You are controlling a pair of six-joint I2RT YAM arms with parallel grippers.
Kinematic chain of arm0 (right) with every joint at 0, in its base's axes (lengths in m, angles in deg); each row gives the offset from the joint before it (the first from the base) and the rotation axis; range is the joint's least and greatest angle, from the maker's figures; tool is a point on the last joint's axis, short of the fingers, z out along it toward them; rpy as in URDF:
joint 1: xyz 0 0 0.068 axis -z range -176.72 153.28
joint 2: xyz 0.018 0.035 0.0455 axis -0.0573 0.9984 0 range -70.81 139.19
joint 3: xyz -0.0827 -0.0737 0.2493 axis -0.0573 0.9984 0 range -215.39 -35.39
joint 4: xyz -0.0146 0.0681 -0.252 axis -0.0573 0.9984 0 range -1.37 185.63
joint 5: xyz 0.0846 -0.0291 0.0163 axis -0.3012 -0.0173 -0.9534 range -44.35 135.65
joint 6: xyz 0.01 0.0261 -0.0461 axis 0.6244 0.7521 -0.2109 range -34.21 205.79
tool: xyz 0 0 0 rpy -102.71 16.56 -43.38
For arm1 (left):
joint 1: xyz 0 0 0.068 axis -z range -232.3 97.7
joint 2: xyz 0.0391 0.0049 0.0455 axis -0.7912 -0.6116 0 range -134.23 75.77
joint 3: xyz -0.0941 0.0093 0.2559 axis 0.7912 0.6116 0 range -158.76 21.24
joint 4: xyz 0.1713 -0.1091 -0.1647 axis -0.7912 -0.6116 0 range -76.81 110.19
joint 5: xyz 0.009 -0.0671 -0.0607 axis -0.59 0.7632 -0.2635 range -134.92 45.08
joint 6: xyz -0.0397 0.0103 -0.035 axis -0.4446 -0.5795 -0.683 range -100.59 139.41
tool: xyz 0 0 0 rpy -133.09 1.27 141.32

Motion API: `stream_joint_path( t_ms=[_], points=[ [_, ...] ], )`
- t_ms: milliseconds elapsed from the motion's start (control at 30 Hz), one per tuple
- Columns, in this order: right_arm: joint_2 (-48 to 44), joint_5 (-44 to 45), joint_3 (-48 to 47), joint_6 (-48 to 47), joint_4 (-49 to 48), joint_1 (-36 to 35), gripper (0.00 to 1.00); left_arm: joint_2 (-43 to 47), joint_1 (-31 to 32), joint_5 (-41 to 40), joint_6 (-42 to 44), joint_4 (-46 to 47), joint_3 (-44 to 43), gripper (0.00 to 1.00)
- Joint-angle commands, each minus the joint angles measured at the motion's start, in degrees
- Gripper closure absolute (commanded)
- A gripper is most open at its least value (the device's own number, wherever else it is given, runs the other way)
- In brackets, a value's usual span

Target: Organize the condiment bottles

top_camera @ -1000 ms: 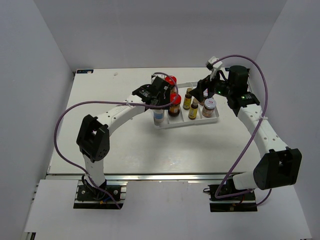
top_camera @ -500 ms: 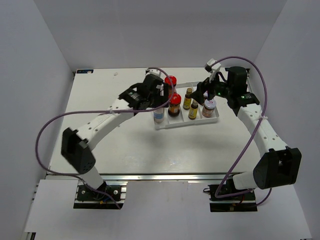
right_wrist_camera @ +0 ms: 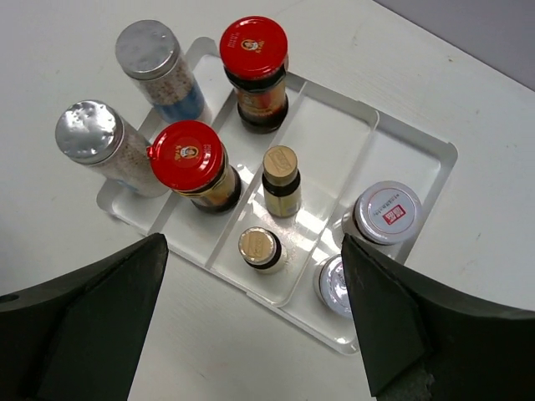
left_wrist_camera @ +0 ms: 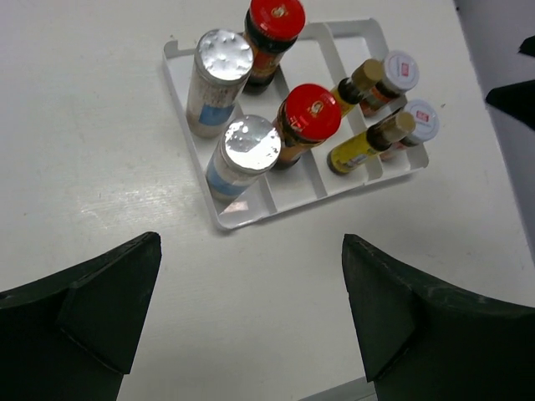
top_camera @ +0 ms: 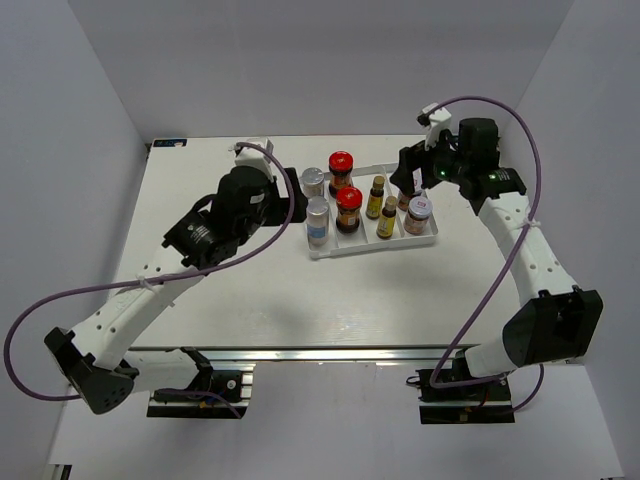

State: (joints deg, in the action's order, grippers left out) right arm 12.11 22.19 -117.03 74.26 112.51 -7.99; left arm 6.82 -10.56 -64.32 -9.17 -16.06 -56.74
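Note:
Eight condiment bottles stand upright in the white divided tray (top_camera: 362, 247). From left to right they are two silver-capped shakers (left_wrist_camera: 221, 63) (left_wrist_camera: 251, 146), two red-lidded jars (left_wrist_camera: 276, 17) (left_wrist_camera: 311, 113), two slim yellow bottles (right_wrist_camera: 281, 167) (right_wrist_camera: 259, 248) and two white-lidded jars (right_wrist_camera: 386, 213) (right_wrist_camera: 334, 284). My left gripper (top_camera: 289, 184) hangs open and empty to the left of the tray; the left wrist view shows the left gripper (left_wrist_camera: 251, 246) over bare table. The right gripper (top_camera: 408, 178) is open and empty above the tray's right end, and in its wrist view the right gripper (right_wrist_camera: 253, 242) spans the yellow bottles without touching them.
The white table's near edge (top_camera: 340, 350) borders a metal rail, with grey walls on three sides. Purple cables (top_camera: 500, 270) loop off both arms. A small grey block (top_camera: 168, 143) sits at the far left corner.
My left arm has swung back and to the left, away from the shakers, and its jaws have opened wider. The right gripper has shifted slightly and stays open.

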Motion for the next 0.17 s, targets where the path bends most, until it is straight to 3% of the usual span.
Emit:
stream_joint_path(
  t_ms=[0,133],
  points=[
    [-1.17,4.74,-2.38,2.21,1.7,0.19,0.1,1.36,0.1,-0.29,-0.6,0.21,1.42,0.02],
    [-3.63,5.36,1.13,3.0,-2.43,0.19,0.1,1.97,0.1,-0.2,-0.43,0.13,1.77,0.02]
  ],
)
